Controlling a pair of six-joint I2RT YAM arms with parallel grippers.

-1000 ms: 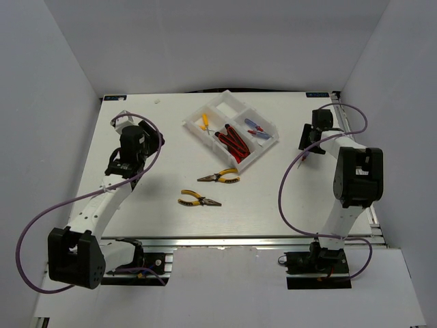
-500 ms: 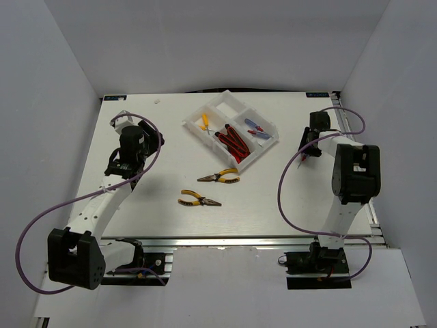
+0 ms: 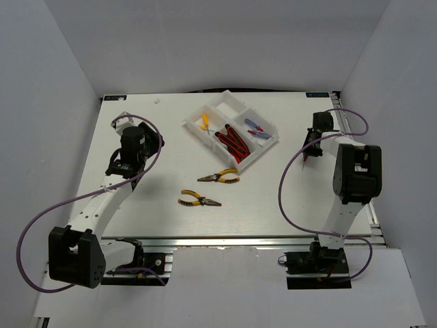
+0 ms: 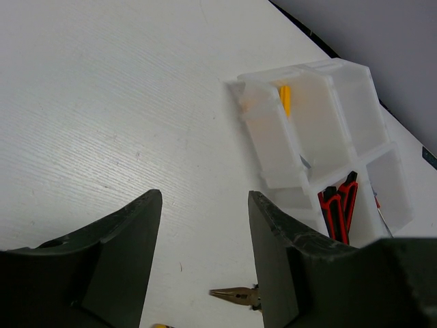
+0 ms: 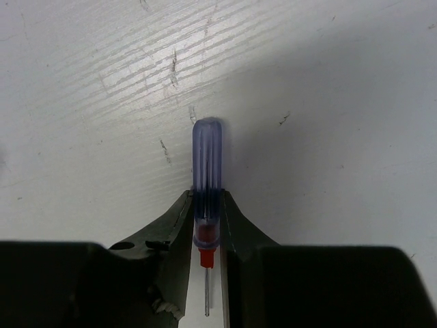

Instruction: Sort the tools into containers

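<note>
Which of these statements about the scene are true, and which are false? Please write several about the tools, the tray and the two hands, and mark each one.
1. The right hand grips a blue-handled screwdriver. True.
2. The yellow-handled pliers lie inside the white tray. False: both pairs lie on the table, outside the tray.
3. The left hand is open and holds nothing. True.
4. The red-and-black utility knives lie on the bare table. False: they lie in a compartment of the tray.

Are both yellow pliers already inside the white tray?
No: one pair of pliers and the other pair lie on the table, outside the tray.
</note>
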